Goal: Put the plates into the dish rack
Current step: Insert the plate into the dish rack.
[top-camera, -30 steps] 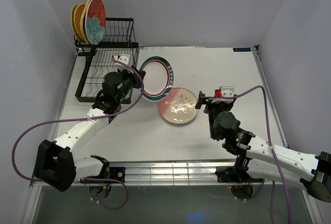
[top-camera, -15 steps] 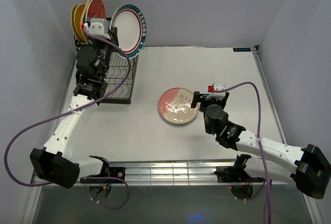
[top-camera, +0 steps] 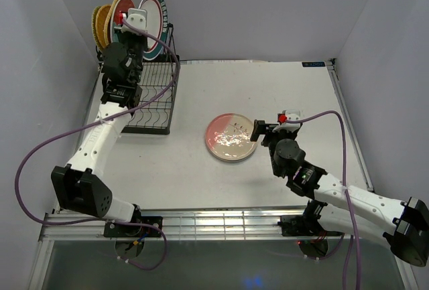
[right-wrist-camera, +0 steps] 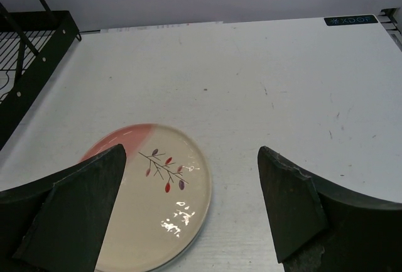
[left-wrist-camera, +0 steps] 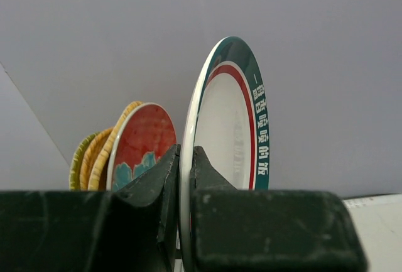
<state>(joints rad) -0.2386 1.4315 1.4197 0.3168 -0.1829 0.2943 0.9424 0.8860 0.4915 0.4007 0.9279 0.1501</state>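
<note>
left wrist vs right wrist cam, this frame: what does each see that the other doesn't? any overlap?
Left wrist only: the left gripper shut on the rim of the green-rimmed plate, held upright, with the red plate and yellow woven plates standing beside it. Right wrist only: the right gripper open, facing the pink-and-white plate lying flat on the table, plus a corner of the dish rack. Shared: the pale back wall and some table; no plate appears in both.

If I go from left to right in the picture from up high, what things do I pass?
yellow woven plates → green-rimmed plate → pink-and-white plate → right gripper. The dish rack and the left gripper overlap the plates too much to place in the order.
</note>
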